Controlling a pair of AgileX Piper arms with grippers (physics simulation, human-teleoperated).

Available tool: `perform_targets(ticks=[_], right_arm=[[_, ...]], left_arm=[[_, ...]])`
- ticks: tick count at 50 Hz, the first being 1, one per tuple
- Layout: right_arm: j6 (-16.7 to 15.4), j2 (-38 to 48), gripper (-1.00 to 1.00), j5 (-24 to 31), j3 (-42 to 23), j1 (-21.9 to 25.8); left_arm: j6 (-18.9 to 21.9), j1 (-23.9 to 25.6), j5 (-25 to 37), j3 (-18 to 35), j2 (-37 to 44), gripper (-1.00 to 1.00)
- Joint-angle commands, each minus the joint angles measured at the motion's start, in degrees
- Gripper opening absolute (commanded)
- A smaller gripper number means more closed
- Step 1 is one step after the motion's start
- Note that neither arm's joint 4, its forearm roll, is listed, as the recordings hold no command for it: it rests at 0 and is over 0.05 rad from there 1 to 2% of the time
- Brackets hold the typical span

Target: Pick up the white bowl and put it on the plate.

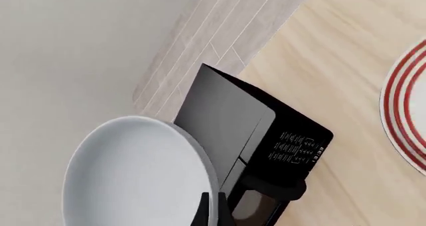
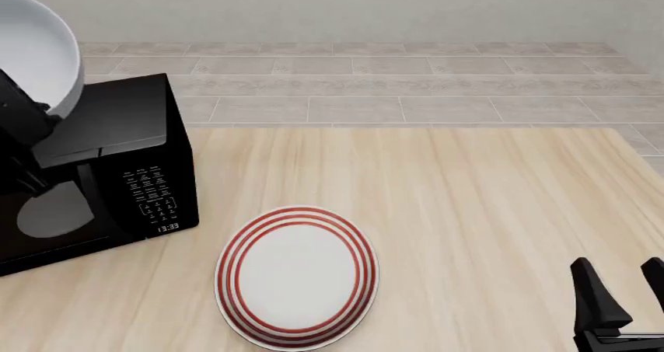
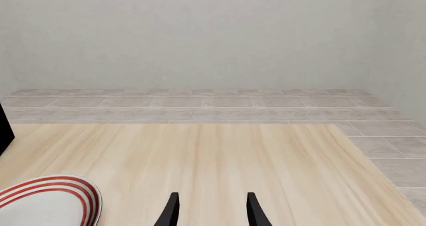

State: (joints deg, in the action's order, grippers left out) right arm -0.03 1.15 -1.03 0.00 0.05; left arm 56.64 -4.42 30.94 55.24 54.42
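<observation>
Left gripper (image 1: 211, 213) raised high, jaws clamped; right gripper (image 2: 623, 297) low, jaws apart.

- We're in a simulated kitchen corner, rendered and very tidy.
- A black microwave (image 2: 114, 165) sits on a pale wooden table (image 2: 467, 204), keypad and a clock display on its front.
- There's a red-ringed plate (image 2: 298, 276) out and a white bowl (image 2: 36, 53): tableware.
- Grey tiled floor (image 2: 394, 80) runs back to a plain light wall (image 2: 363, 10).
</observation>
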Motion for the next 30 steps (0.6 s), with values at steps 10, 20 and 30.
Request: perform_targets(ticks=[10,20,30], right_arm=[[-0.01,-0.28,1.00,0.32,-0.02,-0.03],[0.00,-0.29,1.00,0.32,-0.02,-0.04],[0.00,-0.27,1.00,0.31,-0.02,-0.02]], left_arm=[[-2.82,7.34,5.31,3.28,-2.32,-1.00],[-5.75,12.58,7.63,4.98,-2.18,-1.00],[-8.74,18.62,8.51,6.03,-1.01,-1.00]])
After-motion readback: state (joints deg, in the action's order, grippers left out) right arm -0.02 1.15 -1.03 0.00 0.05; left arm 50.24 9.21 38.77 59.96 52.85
